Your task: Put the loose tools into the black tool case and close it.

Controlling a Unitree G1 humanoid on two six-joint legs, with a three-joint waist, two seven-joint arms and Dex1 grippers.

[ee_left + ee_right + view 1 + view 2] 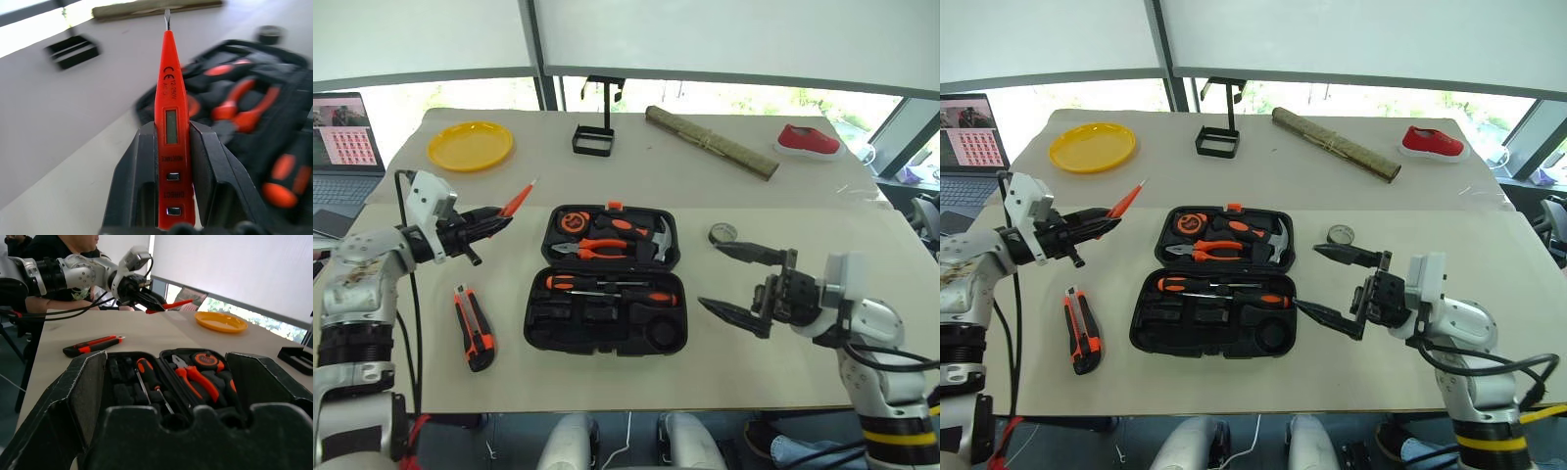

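Spreading across most of the head views, the pale worktop (724, 362) carries everything. The black tool case (605, 339) lies open and flat in the middle of it, both halves showing their moulded slots and a small orange latch on the far edge. Its far half holds orange-handled pliers (597, 249), a hammer (656, 238) and a round orange-and-black item in the corner; its near half holds two orange-and-black screwdrivers (612, 285) lying side by side along the upper slots, with dark empty slots below them.

On the robot's left of the case, apart from it, the utility knife (475, 328) lies flat on the worktop, orange and black, its length running toward the robot.

Above the worktop, to the left of the case, the left claw (489, 223) pinches the tester screwdriver (172, 117) by its rear end. This tool is all orange, slim and tapering, with a small window in its body and a short metal tip pointing toward the far side.

To the right of the case the right claw (739, 281) hangs with its fingers spread wide, holding nothing. Just beyond it the small dark tape roll (723, 233) rests on the worktop near the case's far right corner.
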